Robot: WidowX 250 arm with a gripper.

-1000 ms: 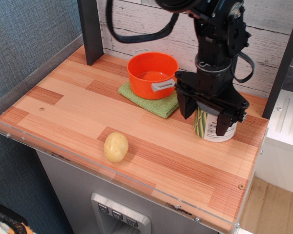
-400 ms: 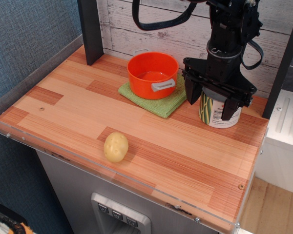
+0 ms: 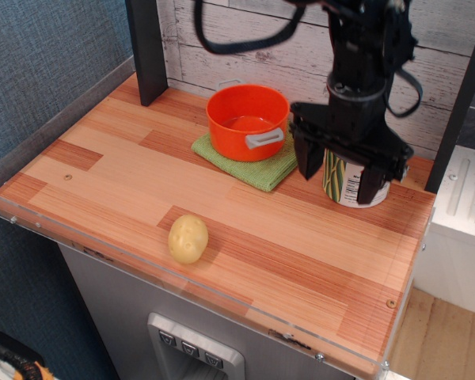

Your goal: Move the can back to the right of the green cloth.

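Note:
The can (image 3: 344, 184), silver with a white label and green stripes, stands upright on the wooden table at the back right. It is to the right of the green cloth (image 3: 257, 168), a little apart from it. My gripper (image 3: 340, 170) comes down over the can from above, with one black finger on each side of it, no longer gripping it. The can's top is hidden by the gripper. The orange pot (image 3: 248, 120) sits on the cloth.
A yellow potato (image 3: 188, 238) lies near the table's front edge (image 3: 222, 293). A black post (image 3: 146, 47) stands at the back left and another at the far right. A plank wall runs behind the table.
The gripper carried the can from nearer the front to the back right beside the cloth. Since then it has sunk slightly around the can, which stands in the same place.

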